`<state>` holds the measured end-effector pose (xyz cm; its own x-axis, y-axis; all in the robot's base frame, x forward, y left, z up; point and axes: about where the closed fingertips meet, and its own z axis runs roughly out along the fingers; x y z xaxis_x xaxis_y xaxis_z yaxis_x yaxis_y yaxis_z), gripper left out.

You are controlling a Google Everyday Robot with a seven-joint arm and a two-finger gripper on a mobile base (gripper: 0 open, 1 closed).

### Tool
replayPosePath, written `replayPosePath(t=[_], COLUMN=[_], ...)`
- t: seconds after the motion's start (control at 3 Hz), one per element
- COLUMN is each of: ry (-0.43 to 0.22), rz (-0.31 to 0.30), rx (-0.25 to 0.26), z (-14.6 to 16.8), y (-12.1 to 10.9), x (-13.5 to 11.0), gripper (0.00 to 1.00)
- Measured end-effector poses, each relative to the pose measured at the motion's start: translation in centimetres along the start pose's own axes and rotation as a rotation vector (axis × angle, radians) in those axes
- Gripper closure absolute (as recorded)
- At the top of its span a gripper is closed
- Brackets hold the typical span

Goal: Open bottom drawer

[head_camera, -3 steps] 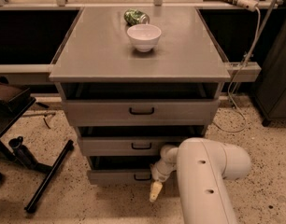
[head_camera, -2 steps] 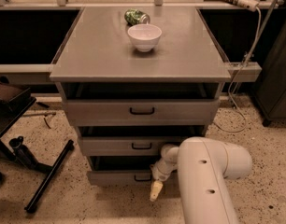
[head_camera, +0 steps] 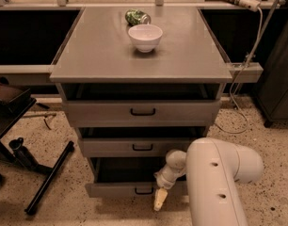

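Where the white arm (head_camera: 219,182) bends down in front of the cabinet, the gripper (head_camera: 159,199) hangs low with its cream tip pointing at the floor (head_camera: 54,140), just before the lower edge of the bottom drawer (head_camera: 111,189). Whether its jaws are released or clenched cannot be told, as only that tip shows past the wrist. The drawer's front panel runs to the left of the jaws and is hidden behind the arm on their right. It stands out from the cabinet, with a dark open hollow above and behind it. Its small black handle (head_camera: 144,190) sits just left of the jaws, close to them; contact cannot be made out. Above the jaws are the middle drawer (head_camera: 111,147) and, higher, the top drawer (head_camera: 101,112), each front set further back than the one below. Far above lies the grey worktop (head_camera: 87,55), carrying a white bowl (head_camera: 145,36) and, beyond it, a green can (head_camera: 137,17) on its side. Well to the left of the jaws a black bar (head_camera: 50,178) slants across the speckled floor, with bare floor between it and the drawer's left corner. Up to the right a cable (head_camera: 240,107) loops down.
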<state>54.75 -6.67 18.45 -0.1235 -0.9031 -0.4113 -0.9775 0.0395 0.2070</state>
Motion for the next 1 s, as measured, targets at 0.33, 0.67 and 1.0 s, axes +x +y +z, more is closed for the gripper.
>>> replayPosePath(t=[0.33, 0.67, 1.0], ry=[0.020, 0.013, 0.013], rz=[0.024, 0.054, 0.054], rx=[-0.052, -0.075, -0.075], z=[0.9, 0.9, 0.4], y=[2.2, 4.2, 4.3], x=[1.1, 1.9, 1.7], gripper=[0.00, 0.00, 0.00])
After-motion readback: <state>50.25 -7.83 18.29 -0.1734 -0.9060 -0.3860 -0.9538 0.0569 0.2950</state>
